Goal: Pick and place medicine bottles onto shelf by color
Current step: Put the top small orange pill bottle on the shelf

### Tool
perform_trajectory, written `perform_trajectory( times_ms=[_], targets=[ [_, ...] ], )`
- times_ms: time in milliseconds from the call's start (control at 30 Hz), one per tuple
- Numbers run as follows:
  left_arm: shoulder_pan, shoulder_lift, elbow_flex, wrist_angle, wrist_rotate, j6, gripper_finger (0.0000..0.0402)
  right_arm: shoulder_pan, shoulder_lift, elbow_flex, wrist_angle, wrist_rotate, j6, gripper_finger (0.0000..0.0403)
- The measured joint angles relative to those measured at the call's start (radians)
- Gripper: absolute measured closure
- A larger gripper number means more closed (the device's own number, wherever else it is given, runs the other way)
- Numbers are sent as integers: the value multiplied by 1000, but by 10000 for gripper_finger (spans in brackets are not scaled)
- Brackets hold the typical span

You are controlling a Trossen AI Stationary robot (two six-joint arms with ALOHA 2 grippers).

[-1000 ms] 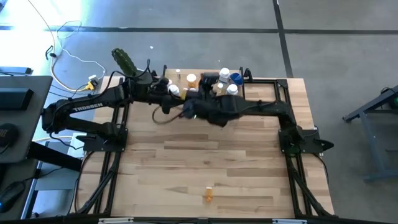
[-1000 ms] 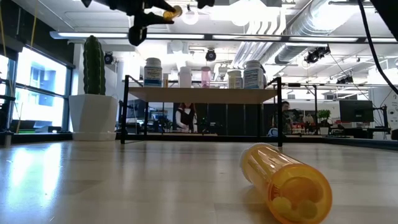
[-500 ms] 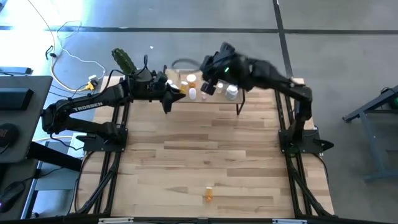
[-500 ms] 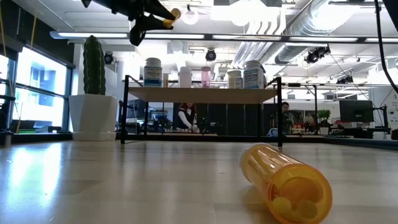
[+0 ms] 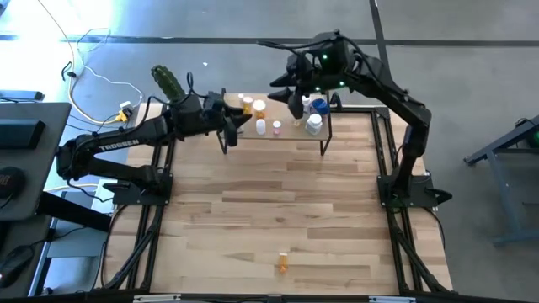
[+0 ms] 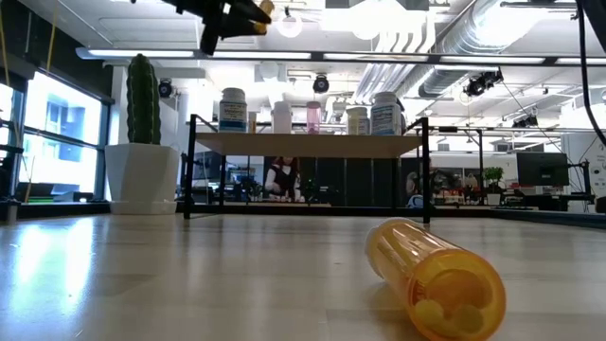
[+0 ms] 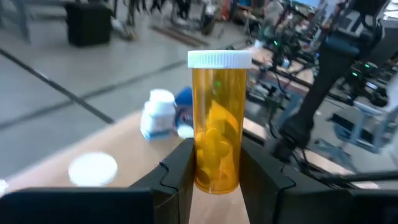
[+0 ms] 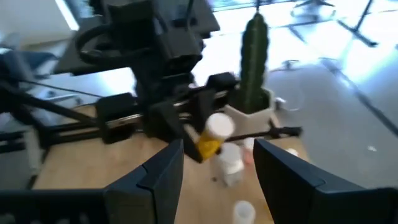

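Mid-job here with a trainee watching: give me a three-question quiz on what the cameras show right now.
1. True or false: the left claw grips an orange pill bottle with a white cap.
2. Where does the loose orange bottle lie? A) on the shelf B) on its side on the tabletop C) in the cactus pot
3. Fill in: the right claw hangs above the ____ with nothing between its fingers.

Key
1. True; the wrist view shows it upright between the fingers.
2. B; it lies near the table's front edge, far from the shelf.
3. Shelf.
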Motion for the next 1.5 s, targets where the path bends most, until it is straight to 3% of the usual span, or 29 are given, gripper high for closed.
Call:
perform_trajectory(
  times_ms=[200, 600, 1167, 1500],
  targets=[
    [-47, 0, 0, 68, -87, 75, 307, 6, 38, 0, 68, -102, 1, 219],
    [-132, 0, 0, 80, -199, 179, 307, 27, 104, 0, 173, -132, -17, 219],
    [-137, 0, 0, 80, -201, 201, 307, 27, 168, 0, 151, -132, 17, 222],
    [-136, 0, 0, 78, -201, 201, 307, 27, 168, 0, 146, -133, 35, 274]
  ],
)
